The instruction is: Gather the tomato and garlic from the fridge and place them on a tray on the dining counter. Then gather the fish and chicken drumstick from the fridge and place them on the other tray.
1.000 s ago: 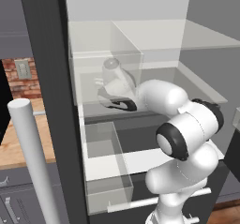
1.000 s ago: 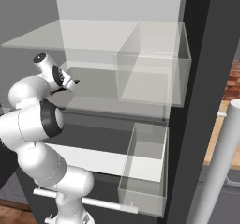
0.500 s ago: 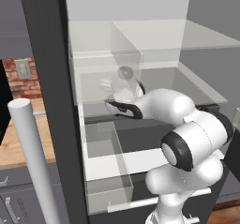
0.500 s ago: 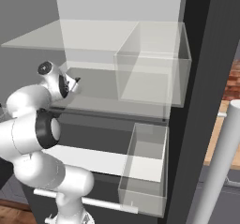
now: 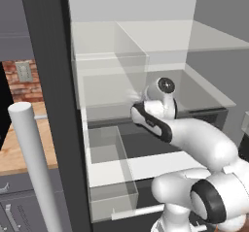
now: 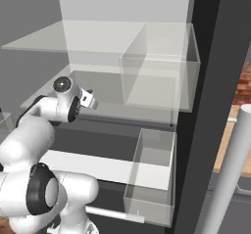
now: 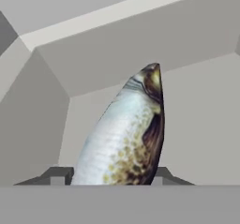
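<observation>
Silvery fish (image 7: 124, 138) sits clamped between the fingers (image 7: 159, 175) inside the fridge (image 5: 48, 80); I'd back straight out, keeping it level and clear of the shelf (image 6: 142, 114) edge

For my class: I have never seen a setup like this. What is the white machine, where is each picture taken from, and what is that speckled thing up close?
The white machine is a robot arm reaching into an open fridge with clear shelves and bins. Two pictures come from cameras behind the arm, one on each side. The third looks along its tool. The speckled thing is a fish, which sits between the tool's two dark fingertips, apparently gripped.
</observation>
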Available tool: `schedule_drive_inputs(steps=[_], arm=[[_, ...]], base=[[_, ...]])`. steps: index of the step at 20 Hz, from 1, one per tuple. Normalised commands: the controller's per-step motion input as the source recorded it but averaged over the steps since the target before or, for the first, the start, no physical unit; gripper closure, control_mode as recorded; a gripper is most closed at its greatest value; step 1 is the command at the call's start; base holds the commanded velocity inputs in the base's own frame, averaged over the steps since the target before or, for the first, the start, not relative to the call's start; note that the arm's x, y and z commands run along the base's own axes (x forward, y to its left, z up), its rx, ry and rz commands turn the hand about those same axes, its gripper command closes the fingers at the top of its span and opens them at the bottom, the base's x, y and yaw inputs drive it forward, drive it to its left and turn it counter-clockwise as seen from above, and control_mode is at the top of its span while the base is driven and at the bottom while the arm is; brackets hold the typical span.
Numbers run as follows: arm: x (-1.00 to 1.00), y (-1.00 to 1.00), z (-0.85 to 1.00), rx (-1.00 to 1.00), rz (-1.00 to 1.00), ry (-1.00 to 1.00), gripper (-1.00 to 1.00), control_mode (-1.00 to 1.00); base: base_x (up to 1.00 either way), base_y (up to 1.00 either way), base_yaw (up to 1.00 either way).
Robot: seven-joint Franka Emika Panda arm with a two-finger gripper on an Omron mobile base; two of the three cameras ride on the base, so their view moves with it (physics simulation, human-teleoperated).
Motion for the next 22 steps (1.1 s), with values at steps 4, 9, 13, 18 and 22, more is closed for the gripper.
schedule_drive_inputs(steps=[4,9,13,18,22], arm=[[-0.99,-0.56,0.24,0.0,0.01,0.0,1.0,-1.0],[-0.97,-0.28,0.35,-0.02,0.0,0.07,1.0,-1.0],[-1.0,-0.34,0.27,-0.01,0.0,0.08,1.0,-1.0],[-0.89,-0.35,0.09,-0.02,-0.01,0.11,1.0,-1.0],[-0.69,-0.11,0.21,-0.04,-0.04,0.2,1.0,-1.0]], base=[[0.0,0.0,0.0],[0.0,0.0,0.0],[0.0,0.0,0.0],[0.0,0.0,0.0],[0.0,0.0,0.0]])
